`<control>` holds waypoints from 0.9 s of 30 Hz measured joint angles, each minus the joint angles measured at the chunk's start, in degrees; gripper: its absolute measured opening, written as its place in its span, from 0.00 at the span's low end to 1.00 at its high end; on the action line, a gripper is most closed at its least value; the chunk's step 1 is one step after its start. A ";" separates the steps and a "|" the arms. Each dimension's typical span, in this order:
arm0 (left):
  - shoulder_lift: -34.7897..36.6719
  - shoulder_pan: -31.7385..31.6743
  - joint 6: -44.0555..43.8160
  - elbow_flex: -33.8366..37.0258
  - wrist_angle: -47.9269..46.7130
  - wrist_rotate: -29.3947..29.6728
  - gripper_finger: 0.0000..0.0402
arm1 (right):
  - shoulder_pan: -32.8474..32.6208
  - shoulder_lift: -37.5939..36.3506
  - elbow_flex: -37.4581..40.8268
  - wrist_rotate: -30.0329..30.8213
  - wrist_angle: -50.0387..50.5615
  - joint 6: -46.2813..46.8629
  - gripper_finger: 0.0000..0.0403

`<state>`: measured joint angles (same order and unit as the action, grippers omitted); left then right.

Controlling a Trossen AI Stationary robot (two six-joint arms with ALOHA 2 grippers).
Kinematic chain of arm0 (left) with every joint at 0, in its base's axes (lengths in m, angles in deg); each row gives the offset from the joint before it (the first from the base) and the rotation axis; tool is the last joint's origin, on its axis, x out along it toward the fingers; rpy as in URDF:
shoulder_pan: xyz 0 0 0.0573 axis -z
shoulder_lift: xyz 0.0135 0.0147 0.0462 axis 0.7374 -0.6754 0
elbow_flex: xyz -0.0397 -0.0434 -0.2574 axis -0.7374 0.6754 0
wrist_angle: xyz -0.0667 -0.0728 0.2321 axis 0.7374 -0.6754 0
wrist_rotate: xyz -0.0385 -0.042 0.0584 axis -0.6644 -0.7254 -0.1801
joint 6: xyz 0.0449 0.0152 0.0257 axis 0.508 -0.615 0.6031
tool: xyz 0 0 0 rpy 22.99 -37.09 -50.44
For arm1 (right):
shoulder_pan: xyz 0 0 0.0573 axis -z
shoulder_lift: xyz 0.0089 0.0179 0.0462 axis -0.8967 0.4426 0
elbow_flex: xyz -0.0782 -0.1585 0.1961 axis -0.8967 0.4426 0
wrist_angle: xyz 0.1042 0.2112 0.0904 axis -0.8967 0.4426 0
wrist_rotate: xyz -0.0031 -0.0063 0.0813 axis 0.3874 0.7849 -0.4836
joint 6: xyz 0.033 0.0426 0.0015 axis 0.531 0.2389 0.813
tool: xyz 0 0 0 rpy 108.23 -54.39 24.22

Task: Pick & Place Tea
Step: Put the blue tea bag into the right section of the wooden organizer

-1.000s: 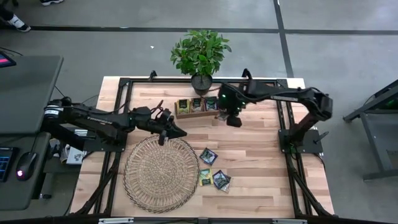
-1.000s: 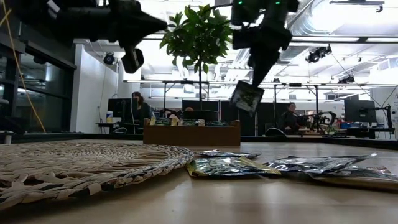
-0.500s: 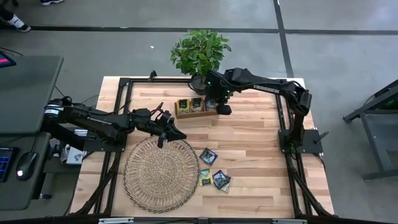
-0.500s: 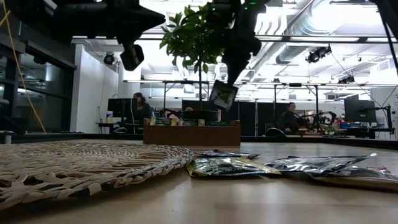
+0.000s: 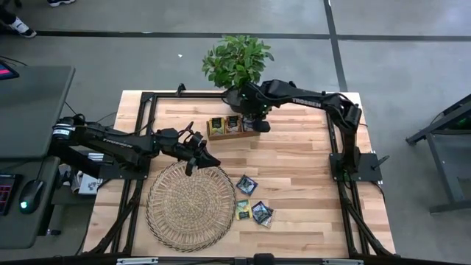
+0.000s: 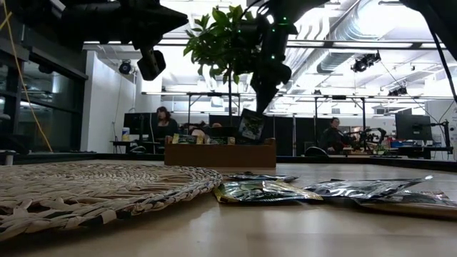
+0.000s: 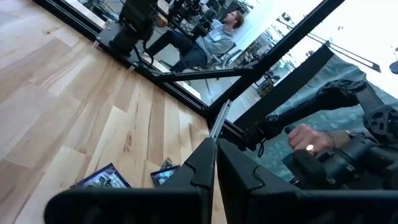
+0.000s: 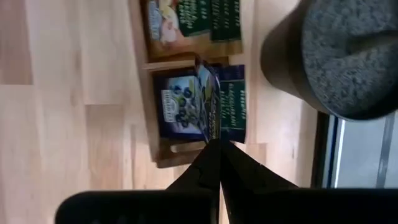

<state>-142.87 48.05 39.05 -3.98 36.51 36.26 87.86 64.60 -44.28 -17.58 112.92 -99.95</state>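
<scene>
The right gripper (image 5: pixel 257 125) hangs just over the small brown wooden tray with three compartments (image 5: pixel 225 135), at the end of the tray nearest the dark round pot of the green leafy plant (image 5: pixel 237 97). Its fingers are pressed together on the top edge of a dark navy square tea sachet (image 8: pixel 208 107), which hangs down on edge from the fingertips. I judge that this is the placing step: the sachet is brought above the tray compartment and is not yet let go. In the low view its lower corner seems to be level with the tray's top rim, but I cannot tell if it already touches the sachets inside.

For the next move the gripper probably needs to go a little lower so the sachet slips between the wooden walls, and then to open. The sachet is thin and light, so it may tip over or catch on the rim if it is released too high.

The compartment under the sachet already holds dark blue sachets with a white label; the next one holds orange-brown ones.

At least four more flat sachets (image 5: pixel 252 202) lie on the pale wooden table (image 5: pixel 294 177), well away from the tray, just beside the round woven wicker mat (image 5: pixel 190 205).

The left gripper (image 5: pixel 193 163) waits over the edge of the mat on the side nearer the tray, fingers closed together on nothing
</scene>
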 joint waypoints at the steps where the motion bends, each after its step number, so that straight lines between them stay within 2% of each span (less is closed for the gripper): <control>1: 0.00 0.00 0.01 0.00 0.00 0.00 0.04 | 0.23 0.00 0.00 0.02 -0.01 -0.02 0.00; 27: -0.04 0.00 -0.02 -0.06 -0.07 -1.55 0.04 | 1.02 0.01 0.00 -1.14 0.23 -0.19 0.00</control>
<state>-142.91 48.05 39.04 -4.04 36.45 34.72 88.88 64.61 -44.28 -18.71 113.15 -100.14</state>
